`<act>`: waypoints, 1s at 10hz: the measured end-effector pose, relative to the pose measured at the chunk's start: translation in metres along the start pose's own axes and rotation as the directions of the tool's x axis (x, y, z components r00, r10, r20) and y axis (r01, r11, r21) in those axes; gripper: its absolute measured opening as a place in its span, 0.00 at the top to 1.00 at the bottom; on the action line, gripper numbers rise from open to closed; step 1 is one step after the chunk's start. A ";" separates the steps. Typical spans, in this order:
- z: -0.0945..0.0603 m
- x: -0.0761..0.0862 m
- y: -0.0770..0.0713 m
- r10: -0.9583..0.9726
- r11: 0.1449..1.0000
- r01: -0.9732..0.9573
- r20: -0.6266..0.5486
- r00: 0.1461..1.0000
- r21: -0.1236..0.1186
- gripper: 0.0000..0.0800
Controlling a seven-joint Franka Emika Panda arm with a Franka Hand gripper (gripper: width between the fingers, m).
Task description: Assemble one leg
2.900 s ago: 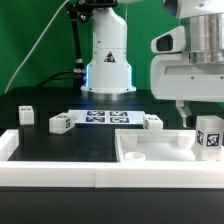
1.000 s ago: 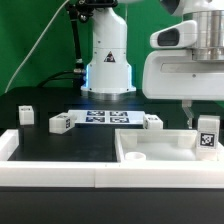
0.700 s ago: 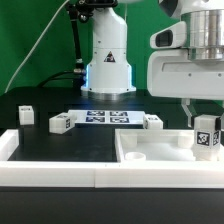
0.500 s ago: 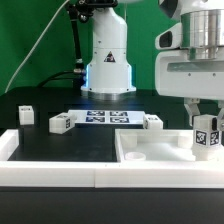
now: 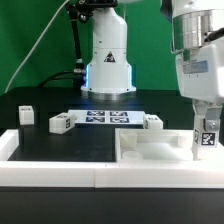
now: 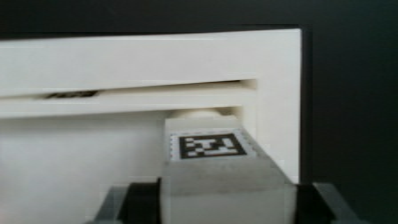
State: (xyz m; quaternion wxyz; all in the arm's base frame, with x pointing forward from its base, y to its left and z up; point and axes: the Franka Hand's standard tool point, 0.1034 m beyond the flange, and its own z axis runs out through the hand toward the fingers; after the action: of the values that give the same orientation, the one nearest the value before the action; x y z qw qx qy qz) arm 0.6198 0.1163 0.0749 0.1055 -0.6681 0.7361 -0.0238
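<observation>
My gripper (image 5: 207, 118) hangs at the exterior view's right, shut on a leg (image 5: 207, 137), a small white block with a black-and-white tag. The leg stands upright at the right end of the large white panel (image 5: 150, 152); I cannot tell whether its base touches it. In the wrist view the leg (image 6: 214, 150) fills the gap between my dark fingers (image 6: 137, 205), tag facing the camera, with the panel's rim (image 6: 143, 70) behind it. Three more legs lie on the black table: one (image 5: 27, 114) at the left, one (image 5: 59, 124) by the marker board, one (image 5: 152, 122) behind the panel.
The marker board (image 5: 103, 118) lies flat in the middle of the table. Long white border rails (image 5: 60, 172) run along the front edge. The robot's white base (image 5: 107, 60) stands at the back, before a green backdrop.
The gripper has turned about its upright axis and closed on the leg, which still sits at the panel's right end.
</observation>
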 end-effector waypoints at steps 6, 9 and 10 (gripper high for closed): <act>0.000 -0.001 0.000 -0.005 1.000 0.005 0.012 1.000 -0.023 0.43; 0.000 -0.002 0.002 -0.239 0.970 0.239 0.020 0.971 -0.051 0.19; 0.000 -0.004 0.002 -0.341 0.938 0.341 0.023 0.940 -0.058 0.19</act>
State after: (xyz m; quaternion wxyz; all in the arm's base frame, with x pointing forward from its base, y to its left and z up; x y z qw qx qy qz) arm 0.6184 0.1202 0.0749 0.0840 -0.7886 0.6090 -0.0150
